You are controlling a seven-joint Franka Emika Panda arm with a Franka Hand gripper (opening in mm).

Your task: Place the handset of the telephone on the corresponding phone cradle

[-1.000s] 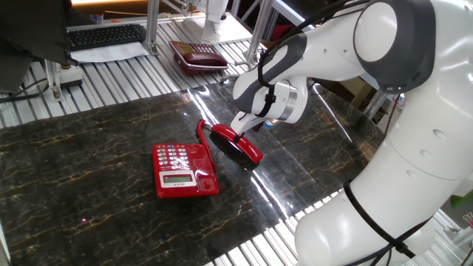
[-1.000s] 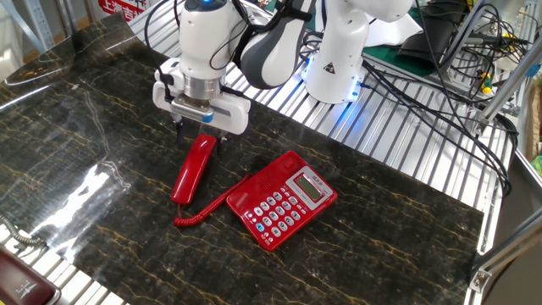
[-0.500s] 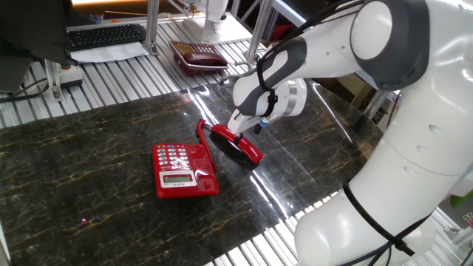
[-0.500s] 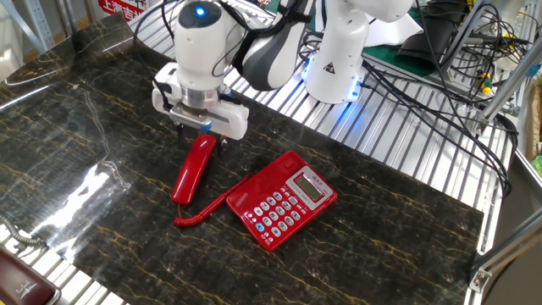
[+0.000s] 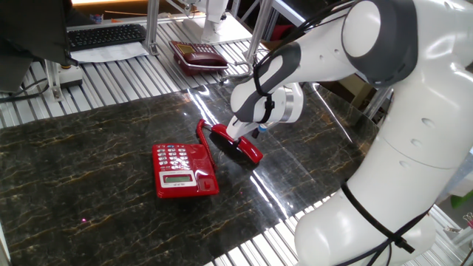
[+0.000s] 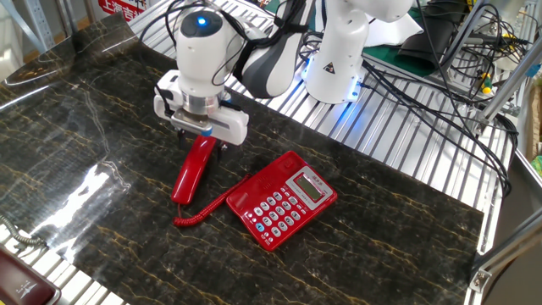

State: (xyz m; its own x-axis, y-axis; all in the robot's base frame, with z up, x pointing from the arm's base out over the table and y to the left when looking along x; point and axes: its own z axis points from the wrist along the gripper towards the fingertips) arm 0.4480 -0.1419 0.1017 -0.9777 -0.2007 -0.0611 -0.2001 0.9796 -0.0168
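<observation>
Lowered since a second ago, the claw (image 6: pixel 201 136) straddles the handset (image 6: pixel 191 169), jaws apparently open; gripping its end risks tipping, cord snagging.

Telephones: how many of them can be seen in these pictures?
2. The bright red telephone lies on the dark table, its handset beside it under the claw. A darker maroon phone sits on the metal slats behind. Others may be hidden.
</observation>
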